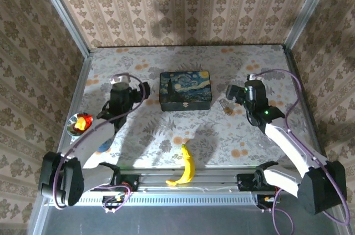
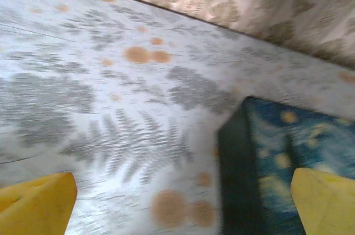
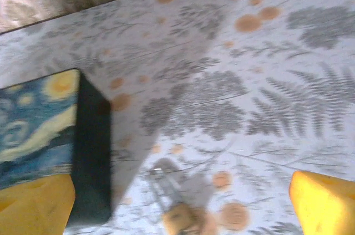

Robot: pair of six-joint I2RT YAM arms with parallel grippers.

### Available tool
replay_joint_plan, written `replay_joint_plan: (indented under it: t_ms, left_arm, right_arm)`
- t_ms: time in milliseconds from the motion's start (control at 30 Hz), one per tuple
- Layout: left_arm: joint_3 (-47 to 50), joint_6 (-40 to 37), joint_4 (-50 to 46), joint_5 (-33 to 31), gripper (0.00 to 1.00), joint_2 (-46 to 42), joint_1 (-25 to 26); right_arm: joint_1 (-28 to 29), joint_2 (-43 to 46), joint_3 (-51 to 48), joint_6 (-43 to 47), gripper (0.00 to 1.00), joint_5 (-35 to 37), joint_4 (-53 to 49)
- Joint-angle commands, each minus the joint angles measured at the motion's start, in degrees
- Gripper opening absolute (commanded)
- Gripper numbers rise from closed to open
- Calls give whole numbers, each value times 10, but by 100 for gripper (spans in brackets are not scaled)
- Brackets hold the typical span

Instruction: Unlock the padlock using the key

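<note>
I am watching the left hand [image 2: 180,204] and right hand [image 3: 178,204] both gaping wide, gripping nothing. The right wrist camera is showing the padlock [image 3: 178,219] lying blurred on the surface [image 3: 266,52] near the painted box [image 3: 39,118], brass-bodied with a silver shackle; overhead it is reading as a speck.

One painted box [image 1: 184,90], one banana [image 1: 187,167], one padlock [image 3: 178,218], one small bowl [image 1: 69,128]

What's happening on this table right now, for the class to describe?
Two robot arms are set to unlock a small brass padlock lying on the table beside a painted box. The right hand hangs open over the padlock; the left hand is open by the box's other side. Neither holds anything, and I cannot make out the key.
</note>
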State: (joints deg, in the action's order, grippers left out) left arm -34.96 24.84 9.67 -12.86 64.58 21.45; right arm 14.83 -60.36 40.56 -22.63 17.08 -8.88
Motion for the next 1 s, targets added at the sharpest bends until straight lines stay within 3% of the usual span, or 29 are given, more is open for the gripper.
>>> replay_joint_plan:
  t_ms: [0, 100, 200, 333, 433, 567, 800, 967]
  left_arm:
    - [79, -152, 85, -121, 100, -38, -14]
    - [131, -212, 158, -113, 100, -55, -38]
    - [167, -251, 218, -43, 100, -74, -72]
    - [179, -306, 215, -23, 100, -83, -110]
    - [200, -296, 249, 37, 100, -63, -162]
    - [229, -272, 343, 99, 100, -10, -201]
    - [237, -288, 548, 200, 100, 145, -218]
    - [209, -299, 612, 245, 100, 264, -225]
  right_arm:
    - [-9, 41, -64, 85, 100, 86, 76]
    - [-20, 71, -136, 132, 100, 88, 185]
    - [-31, 75, -195, 176, 100, 81, 290]
    - [-67, 42, -220, 170, 100, 52, 332]
    - [-92, 5, -238, 162, 100, 18, 392]
    - [-113, -46, -246, 152, 100, -15, 460]
    - [-135, -121, -237, 165, 100, -67, 547]
    - [-147, -145, -250, 179, 100, -98, 605]
